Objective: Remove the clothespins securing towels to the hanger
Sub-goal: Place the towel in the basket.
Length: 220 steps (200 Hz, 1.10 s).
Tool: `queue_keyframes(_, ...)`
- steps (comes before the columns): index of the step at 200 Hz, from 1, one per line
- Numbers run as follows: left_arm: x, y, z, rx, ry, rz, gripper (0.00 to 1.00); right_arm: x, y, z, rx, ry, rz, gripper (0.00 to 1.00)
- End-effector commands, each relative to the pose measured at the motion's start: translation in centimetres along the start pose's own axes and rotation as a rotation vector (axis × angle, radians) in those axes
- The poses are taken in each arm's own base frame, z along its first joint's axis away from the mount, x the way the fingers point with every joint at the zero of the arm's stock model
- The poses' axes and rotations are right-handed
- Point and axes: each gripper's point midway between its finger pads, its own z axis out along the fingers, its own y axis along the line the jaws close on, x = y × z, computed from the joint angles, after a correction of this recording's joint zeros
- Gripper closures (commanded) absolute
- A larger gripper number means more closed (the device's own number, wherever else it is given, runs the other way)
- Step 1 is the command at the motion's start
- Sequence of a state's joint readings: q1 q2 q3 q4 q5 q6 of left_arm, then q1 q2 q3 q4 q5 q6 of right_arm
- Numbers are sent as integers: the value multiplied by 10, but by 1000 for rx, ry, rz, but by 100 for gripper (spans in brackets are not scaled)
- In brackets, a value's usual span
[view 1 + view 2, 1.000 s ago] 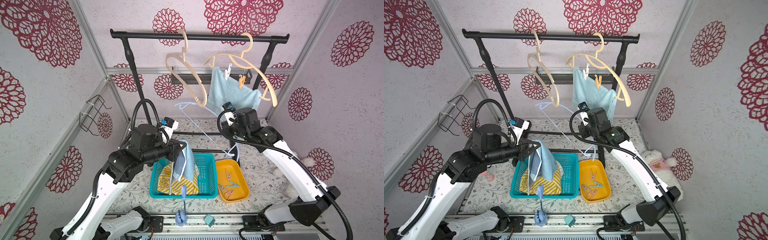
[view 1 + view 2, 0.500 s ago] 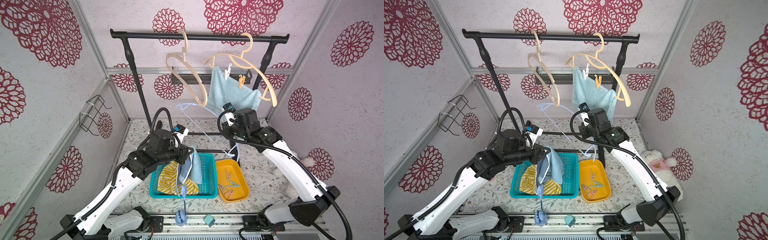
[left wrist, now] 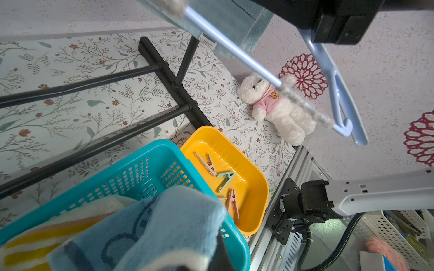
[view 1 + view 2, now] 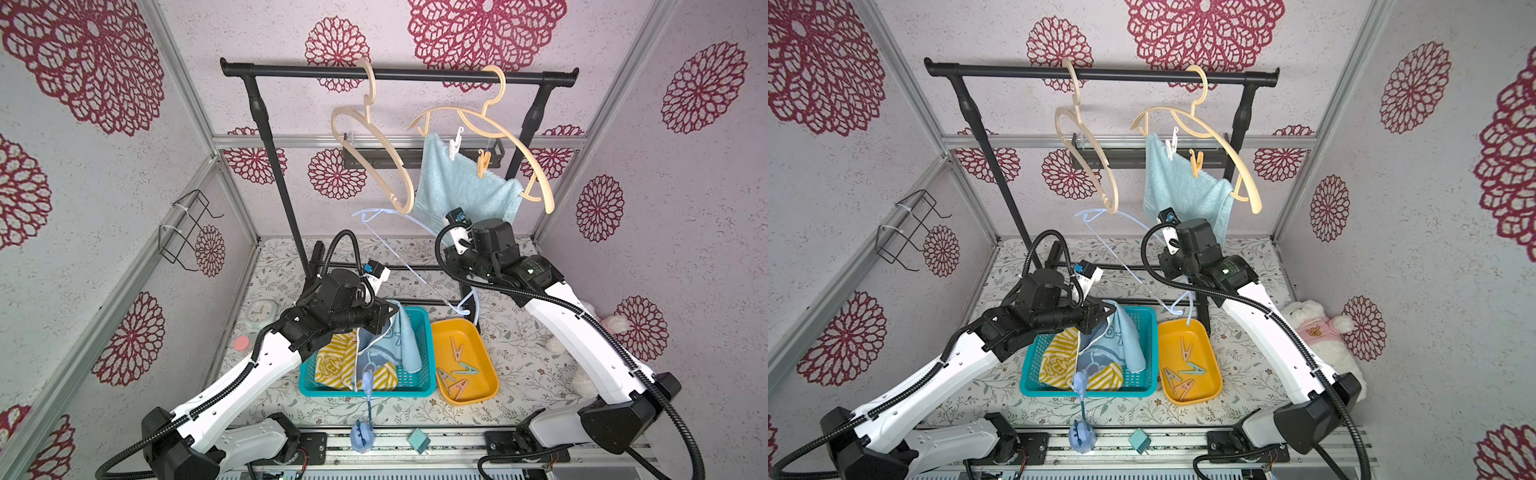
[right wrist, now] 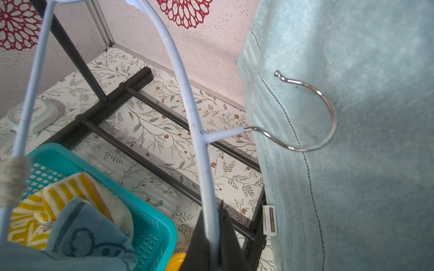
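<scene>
My left gripper [image 4: 1106, 311] is shut on the light blue lettered towel [image 4: 405, 340], which droops into the teal basket [image 4: 428, 374] onto the yellow-and-white striped towel [image 4: 332, 365]. My right gripper [image 5: 212, 244] is shut on the arm of a pale blue hanger [image 4: 399, 257], held off the rail. The plain light blue towel [image 4: 461, 187] hangs from a beige hanger [image 4: 519, 141], pinned by a white clothespin [image 4: 455, 143] and an orange clothespin [image 4: 483, 160]. Several loose clothespins [image 4: 457, 353] lie in the yellow tray [image 4: 486, 386].
A second beige hanger [image 4: 374, 145] hangs bare on the black rail [image 4: 395, 75]. The rack's base bars [image 3: 94, 82] cross the floral mat behind the basket. A plush bear [image 4: 1316, 328] lies at the right wall, a small clock [image 4: 259, 311] at the left.
My left arm has swung right and down with the lettered towel, bringing it over and into the teal basket. My right arm and the pale blue hanger have stayed put.
</scene>
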State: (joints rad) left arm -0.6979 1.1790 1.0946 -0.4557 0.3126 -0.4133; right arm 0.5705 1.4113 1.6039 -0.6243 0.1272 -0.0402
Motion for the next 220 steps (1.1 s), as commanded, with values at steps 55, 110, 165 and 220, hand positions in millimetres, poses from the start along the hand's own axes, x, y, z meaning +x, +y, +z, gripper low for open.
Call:
queue_keyframes(55,43,6,32,31,105,-50,94,-24,-6,-19,4,-112,51,100)
queue_keyframes(110,33,-2,16,28,53,-62,35,-15,1,-13,-34,-80,44,100)
queue_keyframes(165,-3,-18,-43,-25,-42,46,12,5,12,-8,-74,-42,22,100)
queue_keyframes(220,-41,-24,-98,-92,-156,96,13,20,42,-9,-102,-12,-91,100)
